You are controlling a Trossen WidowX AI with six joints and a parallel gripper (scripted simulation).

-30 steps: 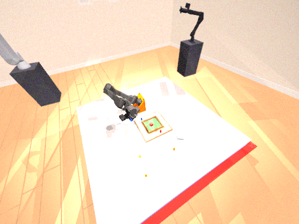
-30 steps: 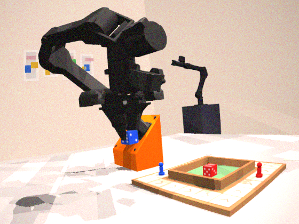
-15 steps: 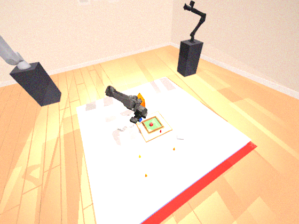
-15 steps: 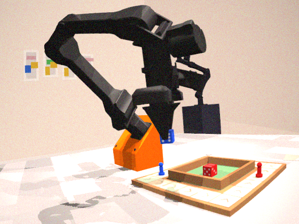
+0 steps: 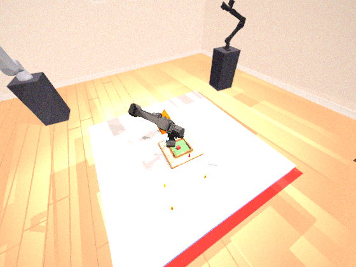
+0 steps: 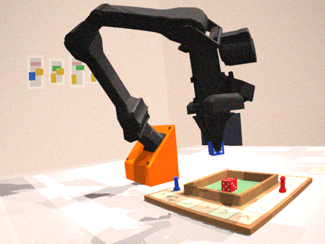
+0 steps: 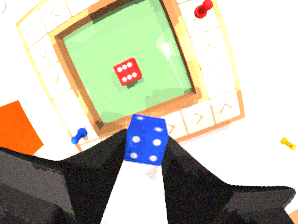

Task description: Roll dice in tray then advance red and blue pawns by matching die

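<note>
Blue die over near tray wall, not yet over the felt.

Tray [image 6: 232, 198] lies below and just ahead of gripper [image 6: 216, 146]; red die [image 7: 127, 72] rests inside it. Gripper is clamped on blue die [image 7: 147, 139], hanging above the tray's near rim; release wants a little more forward reach.
</note>
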